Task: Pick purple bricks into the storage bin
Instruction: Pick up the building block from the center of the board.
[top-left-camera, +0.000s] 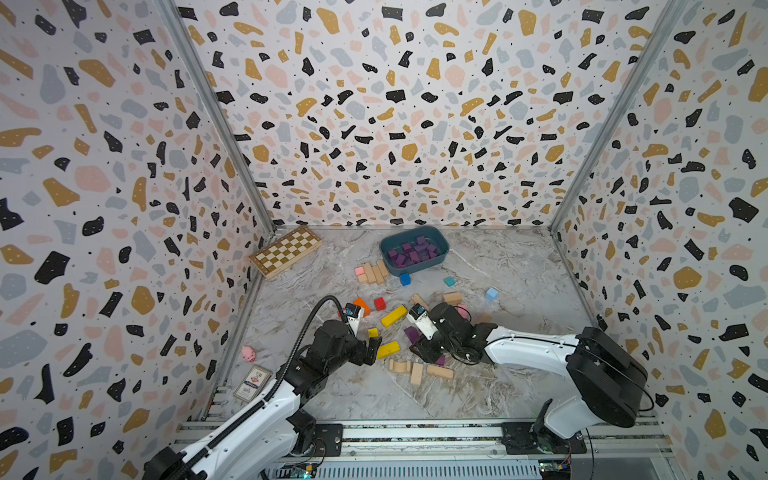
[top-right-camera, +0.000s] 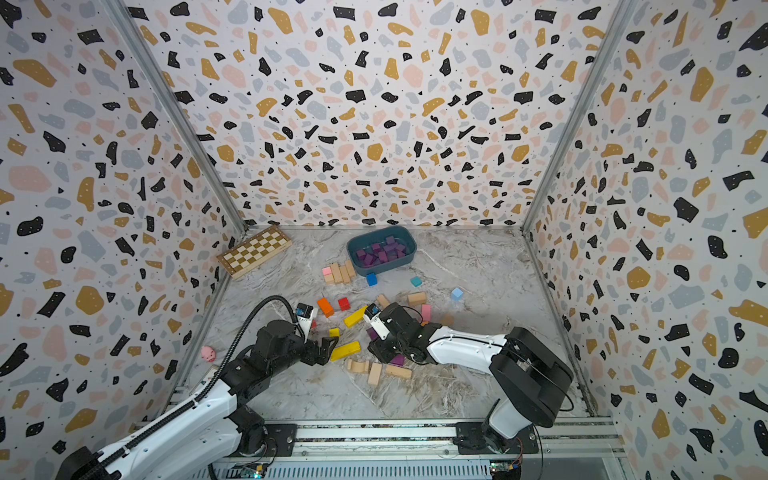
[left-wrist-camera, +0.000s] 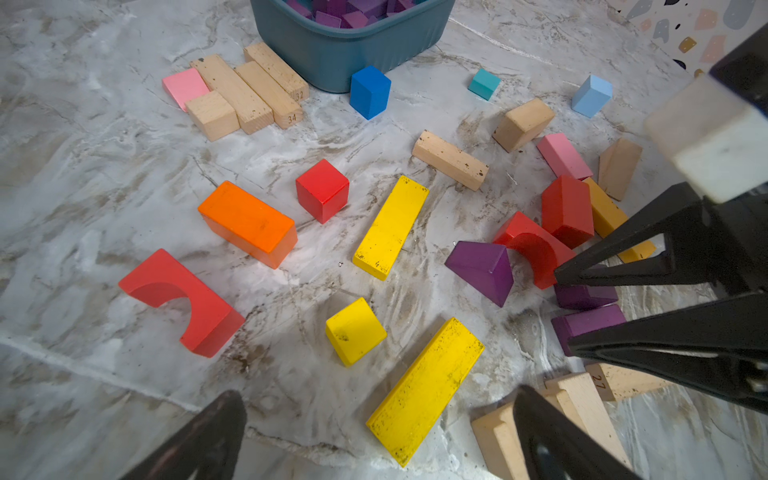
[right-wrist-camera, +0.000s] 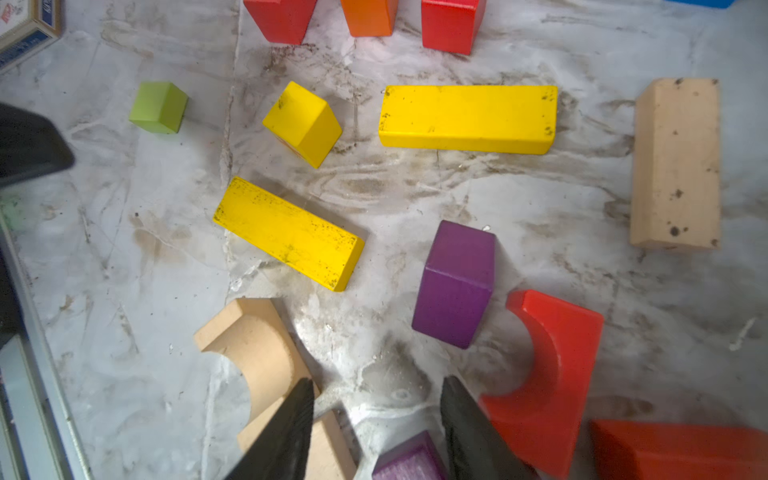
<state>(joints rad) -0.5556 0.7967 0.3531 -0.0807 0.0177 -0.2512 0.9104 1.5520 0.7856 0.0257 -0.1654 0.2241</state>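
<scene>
The teal storage bin (top-left-camera: 443, 258) (top-right-camera: 353, 259) (left-wrist-camera: 332, 58) stands at the back with several purple bricks (top-left-camera: 413, 251) (top-right-camera: 382, 251) inside. On the table a purple block (right-wrist-camera: 455, 286) (left-wrist-camera: 482, 270) (top-left-camera: 411, 333) lies just ahead of my right gripper (right-wrist-camera: 376, 399) (top-left-camera: 417, 347) (top-right-camera: 375, 347). Its fingers reach down on either side of another purple brick (right-wrist-camera: 409, 461) (left-wrist-camera: 590, 324), partly closed, with a gap still showing on one side. My left gripper (left-wrist-camera: 378, 392) (top-left-camera: 374, 349) (top-right-camera: 330, 349) hovers wide open over a yellow bar (left-wrist-camera: 424, 390), holding nothing.
Yellow, red, orange and plain wooden blocks (top-left-camera: 415, 370) crowd the middle between the arms. A red arch (right-wrist-camera: 548, 374) sits against the right gripper's finger. A blue cube (top-left-camera: 405, 279) is by the bin. A chessboard (top-left-camera: 286, 250), pink pig (top-left-camera: 248, 353) and card box (top-left-camera: 251, 382) line the left wall.
</scene>
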